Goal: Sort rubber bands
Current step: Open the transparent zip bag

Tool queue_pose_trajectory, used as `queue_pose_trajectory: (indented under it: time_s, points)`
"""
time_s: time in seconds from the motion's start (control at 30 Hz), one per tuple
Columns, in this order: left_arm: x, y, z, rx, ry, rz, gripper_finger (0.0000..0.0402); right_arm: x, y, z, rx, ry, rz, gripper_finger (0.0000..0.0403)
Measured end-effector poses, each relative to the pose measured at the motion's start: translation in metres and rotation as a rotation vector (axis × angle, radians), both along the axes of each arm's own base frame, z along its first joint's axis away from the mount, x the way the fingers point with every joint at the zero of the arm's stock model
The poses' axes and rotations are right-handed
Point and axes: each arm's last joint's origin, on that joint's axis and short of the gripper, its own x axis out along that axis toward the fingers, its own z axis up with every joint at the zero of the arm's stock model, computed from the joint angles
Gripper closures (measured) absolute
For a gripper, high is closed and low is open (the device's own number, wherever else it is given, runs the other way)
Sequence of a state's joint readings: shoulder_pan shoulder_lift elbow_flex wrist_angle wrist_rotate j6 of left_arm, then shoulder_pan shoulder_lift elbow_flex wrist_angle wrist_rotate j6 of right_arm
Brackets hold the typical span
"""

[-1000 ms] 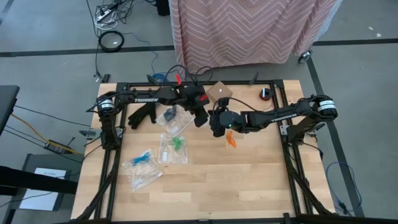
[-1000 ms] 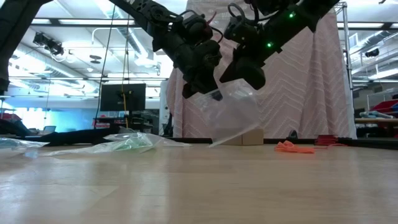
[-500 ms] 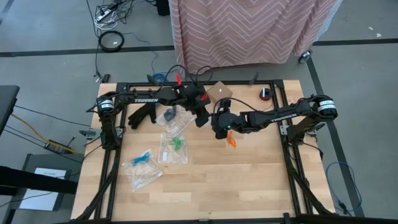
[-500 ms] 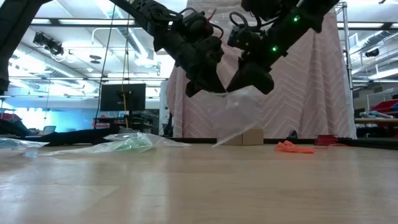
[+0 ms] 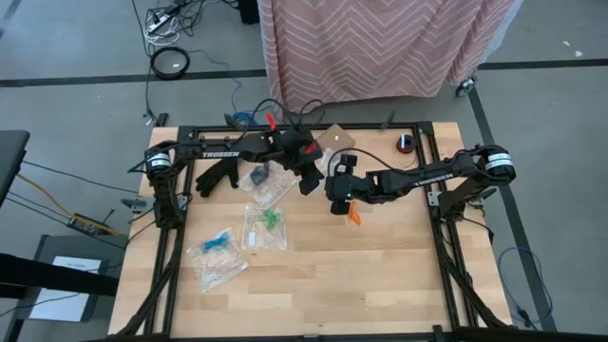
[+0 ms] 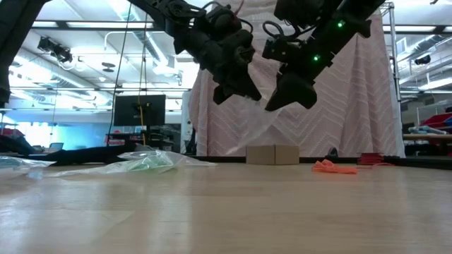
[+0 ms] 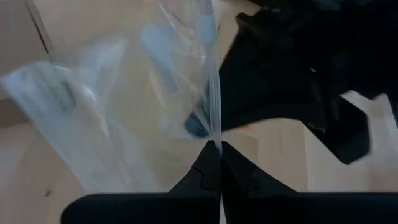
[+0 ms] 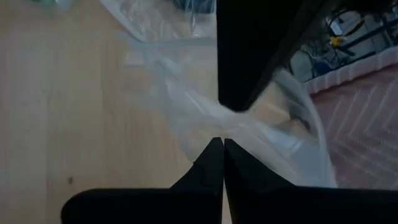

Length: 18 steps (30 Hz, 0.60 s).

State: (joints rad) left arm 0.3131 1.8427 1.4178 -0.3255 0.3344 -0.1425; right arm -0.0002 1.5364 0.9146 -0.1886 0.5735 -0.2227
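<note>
Left gripper (image 7: 219, 144) and right gripper (image 8: 222, 142), jaws closed on clear bag (image 7: 118, 93) between them, above table (image 5: 380, 266). Risk: opposing pull tears film, or it slips free.

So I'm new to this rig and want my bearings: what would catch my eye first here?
Both arms meet above the table's back middle, the left gripper and right gripper each shut on the same clear bag, holding it up in the air between them. A small heap of orange rubber bands lies loose on the wood just under the right arm. Three more bags lie flat left of centre, one with green bands inside.
</note>
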Motion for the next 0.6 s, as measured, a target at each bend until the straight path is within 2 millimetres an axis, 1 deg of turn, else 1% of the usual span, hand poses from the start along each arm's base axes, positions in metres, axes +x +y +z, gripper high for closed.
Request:
queue_pose_trajectory:
  time_s: [0.4, 0.5, 0.6]
  points:
    - [-0.002, 0.000, -0.001, 0.006, 0.026, 0.012, 0.0401, -0.012, 0.002, -0.010, 0.093, 0.071, -0.116, 0.0403]
    - [-0.003, 0.001, -0.001, 0.018, 0.033, 0.024, 0.0401, -0.012, 0.006, -0.010, 0.097, 0.062, -0.108, 0.0403]
    - [-0.002, 0.001, -0.001, 0.027, 0.032, 0.030, 0.0401, -0.007, 0.012, -0.006, 0.090, 0.008, -0.073, 0.0403]
